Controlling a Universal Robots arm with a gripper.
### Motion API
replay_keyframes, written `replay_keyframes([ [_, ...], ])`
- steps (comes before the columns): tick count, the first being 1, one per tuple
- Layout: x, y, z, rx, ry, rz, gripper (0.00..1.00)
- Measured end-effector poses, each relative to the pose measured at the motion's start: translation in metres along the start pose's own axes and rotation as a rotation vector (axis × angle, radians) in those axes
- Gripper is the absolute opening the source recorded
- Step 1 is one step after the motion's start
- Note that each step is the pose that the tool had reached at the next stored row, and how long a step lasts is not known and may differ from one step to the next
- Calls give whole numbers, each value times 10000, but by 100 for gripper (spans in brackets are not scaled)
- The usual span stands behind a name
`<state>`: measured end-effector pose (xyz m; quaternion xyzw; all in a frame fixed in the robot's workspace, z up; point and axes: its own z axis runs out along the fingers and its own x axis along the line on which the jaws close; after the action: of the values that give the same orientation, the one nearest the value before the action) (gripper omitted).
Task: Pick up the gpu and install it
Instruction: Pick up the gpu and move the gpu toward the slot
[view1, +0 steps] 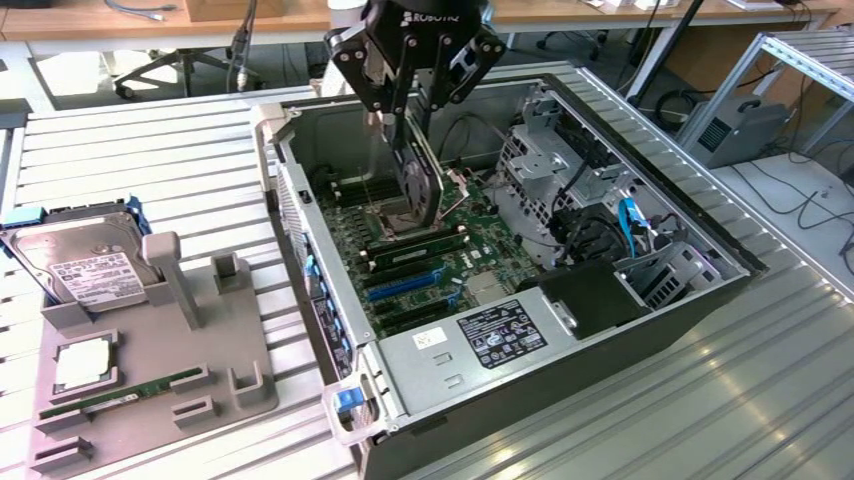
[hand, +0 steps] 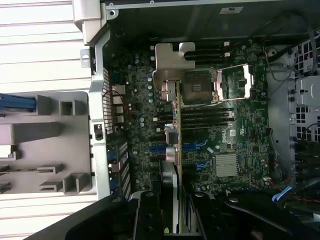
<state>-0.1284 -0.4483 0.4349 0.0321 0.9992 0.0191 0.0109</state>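
Observation:
The gpu (view1: 422, 170), a thin dark card, hangs on edge from my gripper (view1: 408, 112), which is shut on its top edge. It hovers inside the open computer case (view1: 694, 235), above the motherboard (view1: 461, 245) near the CPU socket. In the wrist view the gpu (hand: 174, 145) runs edge-on from my gripper (hand: 175, 212) toward its silvery metal bracket (hand: 172, 62), over the memory slots and the blue expansion slots (hand: 197, 146). The card's lower edge looks clear of the board.
A grey parts holder (view1: 167, 395) lies at the exterior view's left, carrying a hard drive (view1: 80, 265), a CPU (view1: 83, 365) and a green RAM stick (view1: 120, 393). Inside the case stand a drive cage (view1: 541, 160), cables and a power supply (view1: 494, 335).

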Motion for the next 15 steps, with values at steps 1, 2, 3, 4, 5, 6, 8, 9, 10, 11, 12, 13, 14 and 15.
replay_keyframes([
  [1,-7,1,0,0,1,0,27],
  [2,-15,1,0,0,1,0,27],
  [3,-21,1,0,0,0,0,27],
  [4,-36,2,1,0,0,1,27],
  [5,-46,3,1,0,0,0,27],
  [6,-53,3,1,0,0,0,27],
  [8,-70,5,2,0,0,0,27],
  [9,-78,5,1,1,0,0,27],
  [10,-85,5,2,0,0,0,27],
  [11,-93,6,2,-1,0,0,27],
  [12,-100,7,2,0,0,0,27],
  [13,-107,7,2,0,0,0,27],
  [14,-115,7,3,0,0,0,27],
  [15,-122,8,3,0,0,0,27],
])
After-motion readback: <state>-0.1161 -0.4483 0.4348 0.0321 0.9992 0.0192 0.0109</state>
